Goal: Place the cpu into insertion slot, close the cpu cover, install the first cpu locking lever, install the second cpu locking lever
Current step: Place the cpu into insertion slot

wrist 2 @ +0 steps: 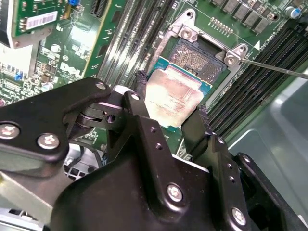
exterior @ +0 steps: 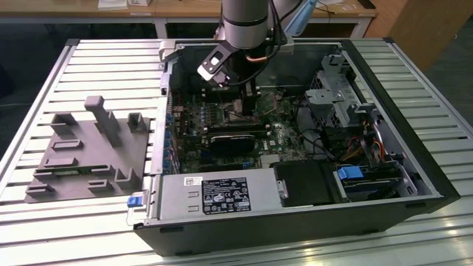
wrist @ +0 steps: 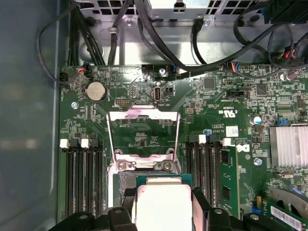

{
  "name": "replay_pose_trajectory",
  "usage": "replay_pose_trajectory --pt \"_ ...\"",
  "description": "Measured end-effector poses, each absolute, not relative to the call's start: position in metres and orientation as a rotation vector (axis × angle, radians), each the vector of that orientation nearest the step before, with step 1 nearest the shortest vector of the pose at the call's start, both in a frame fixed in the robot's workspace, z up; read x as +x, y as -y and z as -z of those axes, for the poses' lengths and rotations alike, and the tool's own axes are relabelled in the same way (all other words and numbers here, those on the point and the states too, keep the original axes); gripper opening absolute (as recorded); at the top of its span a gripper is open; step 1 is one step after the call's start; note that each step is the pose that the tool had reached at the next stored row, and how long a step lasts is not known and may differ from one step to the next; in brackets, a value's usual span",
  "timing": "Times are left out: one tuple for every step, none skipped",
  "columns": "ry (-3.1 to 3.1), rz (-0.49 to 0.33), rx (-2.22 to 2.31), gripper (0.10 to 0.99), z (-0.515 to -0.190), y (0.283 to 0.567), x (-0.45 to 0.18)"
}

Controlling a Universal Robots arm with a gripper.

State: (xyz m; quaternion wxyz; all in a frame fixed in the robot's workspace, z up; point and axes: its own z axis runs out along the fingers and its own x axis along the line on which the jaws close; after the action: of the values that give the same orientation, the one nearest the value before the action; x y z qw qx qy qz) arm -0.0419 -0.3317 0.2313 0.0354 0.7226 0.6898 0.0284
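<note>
The cpu (wrist 2: 174, 94), a flat square chip with a silver top and green rim, sits between my gripper's (wrist 2: 171, 98) two black fingers (wrist 2: 140, 83), which are shut on its opposite edges. It hangs partly over the insertion slot (wrist 2: 198, 52), a dark square socket with a metal frame on the green motherboard; contact cannot be told. In the first wrist view the cpu (wrist: 163, 191) and gripper (wrist: 163, 204) are just short of the slot (wrist: 126, 180), and the cpu cover (wrist: 143, 115) stands flipped open beyond it. In the exterior view the gripper (exterior: 240, 91) reaches down into the open computer case.
A thin lever rod (wrist 2: 274, 67) sticks out beside the socket. Long black memory slots (wrist: 82, 178) flank it on both sides. Cables (wrist: 159, 38) run along the case wall. A silver heatsink (exterior: 236, 141), grey power supply (exterior: 214, 194) and grey fixture (exterior: 88, 149) are nearby.
</note>
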Motion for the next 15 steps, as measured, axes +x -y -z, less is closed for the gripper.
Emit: replay_pose_trajectory --pt "-2.117 -0.086 2.221 0.541 -0.231 0.330 -0.042" --pt "-2.114 -0.084 2.223 0.541 -0.230 0.329 -0.042" --pt "-2.111 -0.081 2.223 0.541 -0.229 0.328 -0.042" --pt "-2.108 -0.079 2.224 0.541 -0.227 0.327 -0.042" --pt "-2.105 -0.076 2.224 0.541 -0.226 0.326 -0.042" --pt "-2.103 -0.074 2.224 0.541 -0.225 0.326 -0.042" --pt "-2.101 -0.071 2.223 0.541 -0.223 0.326 -0.042" --pt "-2.099 -0.068 2.222 0.541 -0.222 0.325 -0.042" --pt "-2.098 -0.066 2.221 0.541 -0.220 0.325 -0.042" --pt "-2.098 -0.065 2.221 0.541 -0.219 0.325 -0.042" --pt "-2.098 -0.064 2.220 0.541 -0.218 0.324 -0.042" --pt "-2.097 -0.064 2.220 0.541 -0.217 0.324 -0.042" --pt "-2.098 -0.063 2.220 0.541 -0.215 0.324 -0.043" --pt "-2.098 -0.063 2.220 0.541 -0.215 0.324 -0.043" --pt "-2.098 -0.064 2.219 0.541 -0.214 0.324 -0.043"
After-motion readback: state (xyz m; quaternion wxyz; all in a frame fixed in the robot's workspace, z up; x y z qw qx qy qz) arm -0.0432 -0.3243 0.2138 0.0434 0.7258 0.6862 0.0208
